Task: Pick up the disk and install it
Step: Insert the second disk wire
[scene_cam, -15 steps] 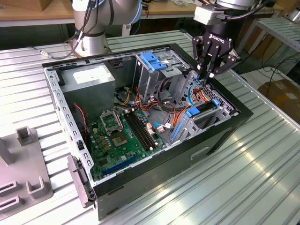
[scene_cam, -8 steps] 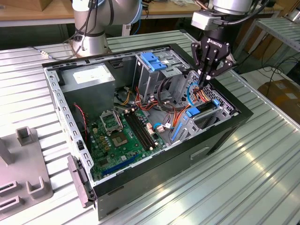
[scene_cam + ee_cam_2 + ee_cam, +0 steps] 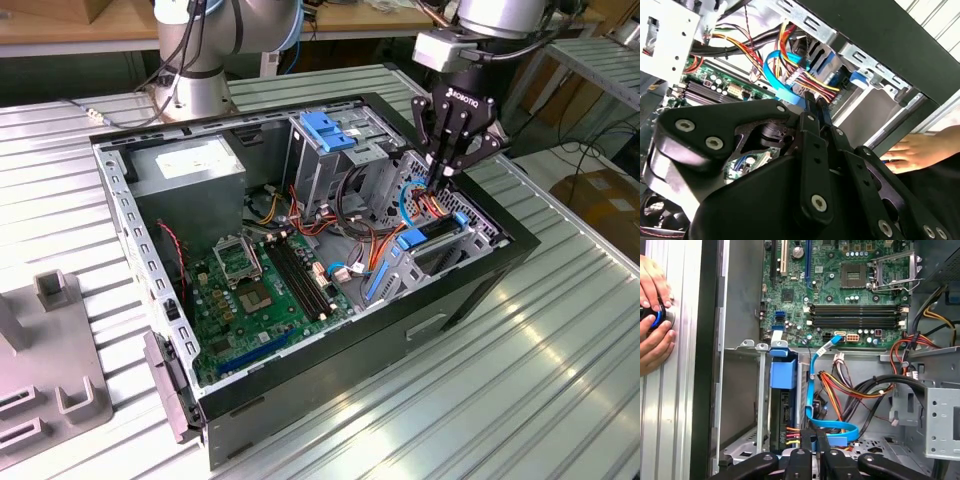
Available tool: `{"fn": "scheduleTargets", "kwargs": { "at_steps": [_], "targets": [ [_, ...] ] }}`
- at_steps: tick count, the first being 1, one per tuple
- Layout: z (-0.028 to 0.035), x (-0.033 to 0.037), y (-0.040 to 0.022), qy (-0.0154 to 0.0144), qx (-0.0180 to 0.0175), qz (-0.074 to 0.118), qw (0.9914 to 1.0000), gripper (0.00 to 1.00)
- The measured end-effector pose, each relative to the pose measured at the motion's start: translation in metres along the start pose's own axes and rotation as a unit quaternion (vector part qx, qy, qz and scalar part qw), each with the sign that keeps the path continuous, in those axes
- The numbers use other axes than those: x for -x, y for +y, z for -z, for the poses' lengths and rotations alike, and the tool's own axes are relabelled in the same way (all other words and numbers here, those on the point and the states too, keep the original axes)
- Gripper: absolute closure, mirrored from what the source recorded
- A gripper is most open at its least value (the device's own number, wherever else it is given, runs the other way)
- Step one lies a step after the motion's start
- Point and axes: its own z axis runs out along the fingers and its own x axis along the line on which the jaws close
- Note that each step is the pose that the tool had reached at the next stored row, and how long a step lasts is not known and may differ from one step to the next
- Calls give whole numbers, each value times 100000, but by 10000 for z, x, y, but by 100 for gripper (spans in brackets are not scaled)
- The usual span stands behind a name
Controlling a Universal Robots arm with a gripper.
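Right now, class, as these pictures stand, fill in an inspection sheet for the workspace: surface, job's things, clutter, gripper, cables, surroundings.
Surface: ribbed metal table carrying an open computer case.
Job's things: the disk with its blue carrier sits upright in the bay at the case's front corner.
Clutter: grey fixture blocks on the table at the exterior view's left.
Gripper: the gripper is shut, fingertips together just above the disk bay among the cables.
Cables: blue data cable and red, yellow and orange power wires loop beside the disk.
Surroundings: a person's hands rest on the table outside the case wall; cardboard box beyond.
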Motion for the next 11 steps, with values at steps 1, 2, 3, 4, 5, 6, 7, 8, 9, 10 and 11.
{"fn": "scheduleTargets", "kwargs": {
  "at_steps": [1, 2, 3, 4, 5, 6, 7, 8, 9, 10, 11],
  "targets": [
    [-8, -24, 3, -64, -13, 32, 100000, 84],
    [-23, -68, 10, -198, -41, 64, 100000, 84],
    [-40, -117, 19, -354, -85, 96, 99999, 84],
    [-56, -163, 27, -494, -141, 138, 99999, 84],
    [-68, -201, 34, -603, -201, 174, 99998, 84],
    [-73, -218, 36, -643, -227, 199, 99997, 84],
    [-73, -218, 36, -645, -232, 210, 99997, 84],
    [-73, -219, 37, -647, -232, 203, 99997, 84],
    [-73, -219, 37, -644, -237, 233, 99997, 84],
    [-73, -219, 37, -642, -243, 261, 99997, 84],
    [-73, -219, 37, -644, -243, 261, 99997, 84]
  ]
}}
